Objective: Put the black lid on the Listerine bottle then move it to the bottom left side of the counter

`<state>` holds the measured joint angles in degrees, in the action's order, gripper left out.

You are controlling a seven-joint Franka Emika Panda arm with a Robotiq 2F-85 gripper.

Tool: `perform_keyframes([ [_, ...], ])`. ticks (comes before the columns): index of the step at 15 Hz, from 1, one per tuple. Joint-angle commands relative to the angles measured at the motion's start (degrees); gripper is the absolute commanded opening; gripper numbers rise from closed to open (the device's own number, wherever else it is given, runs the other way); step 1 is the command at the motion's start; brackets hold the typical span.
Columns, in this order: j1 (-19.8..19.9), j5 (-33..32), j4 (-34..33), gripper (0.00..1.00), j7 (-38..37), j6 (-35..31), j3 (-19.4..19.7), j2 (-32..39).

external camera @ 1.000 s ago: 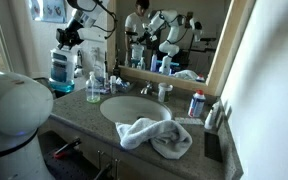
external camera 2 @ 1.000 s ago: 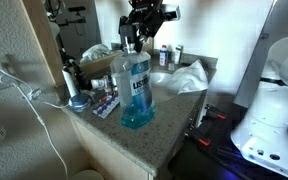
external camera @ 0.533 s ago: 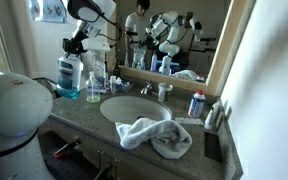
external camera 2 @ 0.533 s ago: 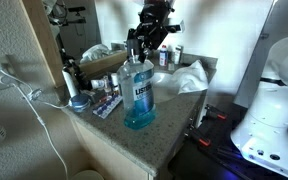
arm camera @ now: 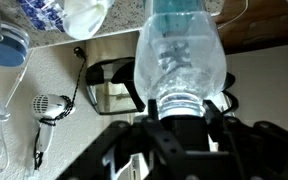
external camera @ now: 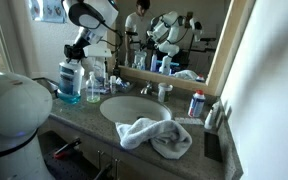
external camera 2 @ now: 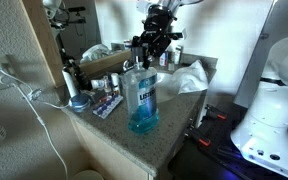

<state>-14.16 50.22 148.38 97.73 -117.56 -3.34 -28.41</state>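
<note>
The Listerine bottle [external camera 2: 142, 100], tall and clear with blue-teal liquid, stands upright near the end of the speckled counter [external camera 2: 114, 140]. It also shows in an exterior view [external camera: 70, 80] left of the sink. My gripper [external camera 2: 149, 52] comes down from above and is shut on the bottle's top. In the wrist view the threaded neck [arm camera: 179, 100] sits between my fingers [arm camera: 179, 118]. The black lid is visible between my fingers, above the bottle's neck. The bottle's base is at or just above the counter.
An oval white sink [external camera: 134, 108] holds the counter's middle, with a crumpled white towel [external camera: 154, 135] at its front. A green soap bottle [external camera: 93, 88] stands next to the Listerine. A small blue can [external camera: 196, 103], a black phone [external camera: 213, 147], small packets [external camera 2: 106, 103] and a hair dryer [arm camera: 49, 105] lie around.
My gripper has carried the bottle a little along the counter and lower. The grip on its top has stayed the same.
</note>
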Motion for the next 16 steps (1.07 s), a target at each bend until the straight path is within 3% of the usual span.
perform_keyframes([
  [1,0.6,-0.9,-0.1,0.23,0.6,-0.5,-1.2,0.0],
  [11,-0.4,-6.6,-0.3,0.23,0.8,-2.5,-2.9,0.4],
  [12,-0.5,-6.8,-0.3,0.26,1.0,-2.5,-2.9,0.3],
  [13,-0.6,-7.1,-0.3,0.73,1.0,-2.5,-2.9,0.2],
  [14,-0.8,-7.3,-0.3,0.73,1.0,-2.6,-2.9,0.1],
  [16,-1.1,-7.8,-0.3,0.87,1.0,-2.8,-2.8,0.1],
])
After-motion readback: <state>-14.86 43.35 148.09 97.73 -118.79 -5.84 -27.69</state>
